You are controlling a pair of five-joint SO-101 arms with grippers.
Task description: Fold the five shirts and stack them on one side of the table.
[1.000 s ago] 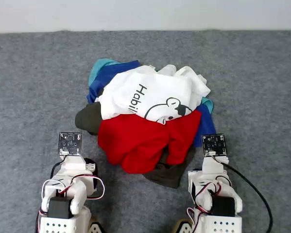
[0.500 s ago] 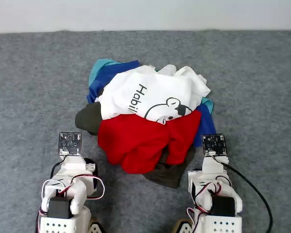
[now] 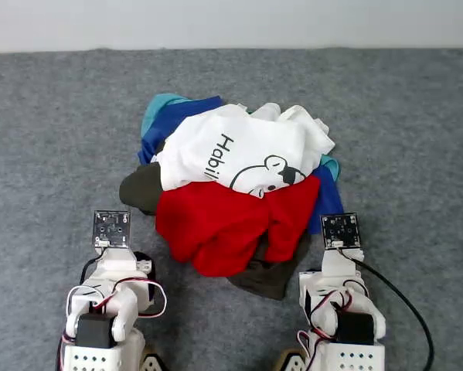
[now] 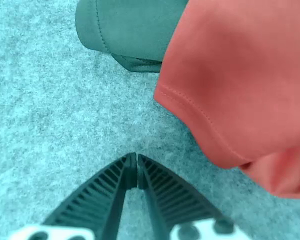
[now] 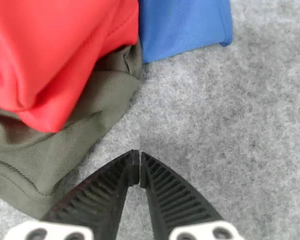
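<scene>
A heap of shirts lies mid-table: a white printed shirt on top, a red shirt in front of it, a blue shirt and a teal one behind, and a dark olive shirt underneath. My left gripper is shut over bare carpet, just short of the red shirt and olive shirt. My right gripper is shut too, hovering over carpet beside the olive shirt, with the red shirt and blue shirt beyond. Both arms sit folded back at the near edge, left and right.
Grey carpet covers the table, with wide free room left and right of the heap. A black cable trails from the right arm's wrist camera toward the near right corner. A pale wall borders the far edge.
</scene>
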